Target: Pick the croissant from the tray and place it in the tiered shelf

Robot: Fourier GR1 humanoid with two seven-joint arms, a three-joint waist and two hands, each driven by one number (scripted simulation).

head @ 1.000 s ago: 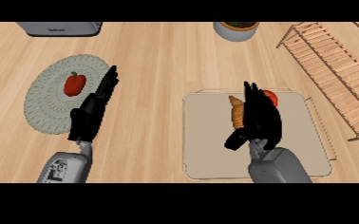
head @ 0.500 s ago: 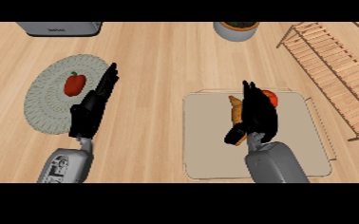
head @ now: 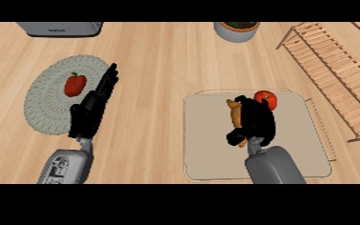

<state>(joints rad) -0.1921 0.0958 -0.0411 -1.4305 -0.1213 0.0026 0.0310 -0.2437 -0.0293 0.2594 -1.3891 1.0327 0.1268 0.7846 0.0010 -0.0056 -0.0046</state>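
At twelve o'clock on the wooden counter (head: 169, 43), a grey pot (head: 236, 30) with dark contents is seen, and towards eleven o'clock a grey appliance (head: 60, 28) is cut by the upper edge; faint marks are carried on its front, but no word can be read. A small panel on the left forearm near seven o'clock cannot be read either.

At nine o'clock a round woven mat (head: 42, 109) is laid, and a red pepper (head: 75, 85) with a green stem is placed on it. The left hand (head: 91, 112) is held over the mat's right edge, just beside the pepper and apart from it, with its fingers kept straight and nothing grasped.

From one to three o'clock the slatted wooden tiered shelf (head: 329, 66) is set, well apart from the croissant.

Towards five o'clock the beige tray (head: 211, 157) is laid. The croissant (head: 234, 113) is found on it, upright in the view. The right hand (head: 255, 124) is set against the croissant's right side, its fingers curled round the pastry and its thumb seen below it near the lower end; much of the croissant is hidden by the hand. A red tomato (head: 266, 97) is seen at the fingertips, towards one o'clock from the croissant and partly covered by the hand.
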